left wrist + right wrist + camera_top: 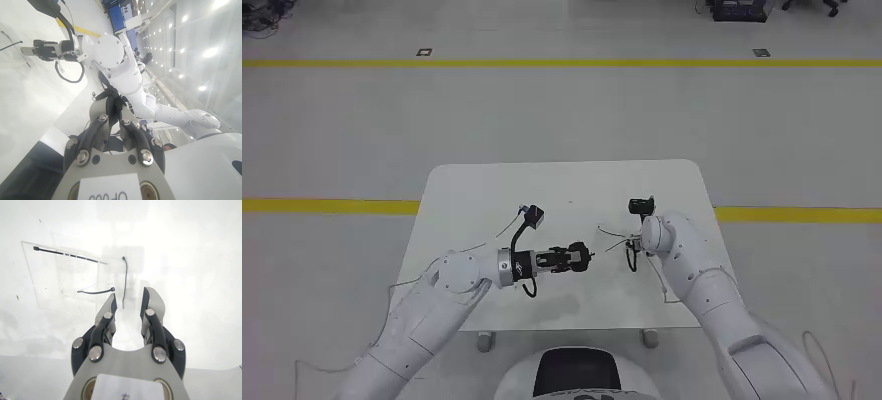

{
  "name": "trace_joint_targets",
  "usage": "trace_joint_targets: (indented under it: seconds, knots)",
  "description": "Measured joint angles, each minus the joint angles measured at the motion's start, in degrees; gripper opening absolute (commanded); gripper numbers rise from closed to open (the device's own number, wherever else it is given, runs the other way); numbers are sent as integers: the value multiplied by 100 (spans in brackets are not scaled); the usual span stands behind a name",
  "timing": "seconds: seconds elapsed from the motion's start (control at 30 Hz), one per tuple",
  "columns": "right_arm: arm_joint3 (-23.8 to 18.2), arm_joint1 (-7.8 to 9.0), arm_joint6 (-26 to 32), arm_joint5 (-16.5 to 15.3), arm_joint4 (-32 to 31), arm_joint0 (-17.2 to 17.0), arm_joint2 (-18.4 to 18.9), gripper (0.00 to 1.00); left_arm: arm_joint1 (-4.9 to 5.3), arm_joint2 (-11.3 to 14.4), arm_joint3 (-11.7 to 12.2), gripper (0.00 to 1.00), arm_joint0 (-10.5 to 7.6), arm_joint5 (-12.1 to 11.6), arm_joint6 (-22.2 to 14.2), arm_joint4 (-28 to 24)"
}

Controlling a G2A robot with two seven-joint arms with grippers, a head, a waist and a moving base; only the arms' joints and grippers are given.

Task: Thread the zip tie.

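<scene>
We find the right tool [128, 291] partly open, empty, over 1 zip tie [126, 275] flat on the tabletop [189, 256], right of centre. Left tool [113, 102] closed on an unidentified black piece [111, 93]. We judge the zip tie light, springy, slick; grip near its head.

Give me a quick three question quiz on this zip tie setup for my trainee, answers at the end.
1. Count: how many zip ties show in the right wrist view?
2. True or false: the right gripper is shut.
3. The longest zip tie rests on: A) the clear stand; B) a red cloth; C) a blue tray.
Key: 1) three; 2) false, it is open; 3) A.
</scene>
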Motion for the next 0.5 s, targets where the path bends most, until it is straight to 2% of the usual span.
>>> trace_joint_targets:
  seconds: [0.23,0.5]
  knots:
    - [399,-78,-109,8,155,200,-126,25,0,0,0,0,0,0,0,0]
    - [702,-152,-242,61,266,346,-240,15,0,0,0,0,0,0,0,0]
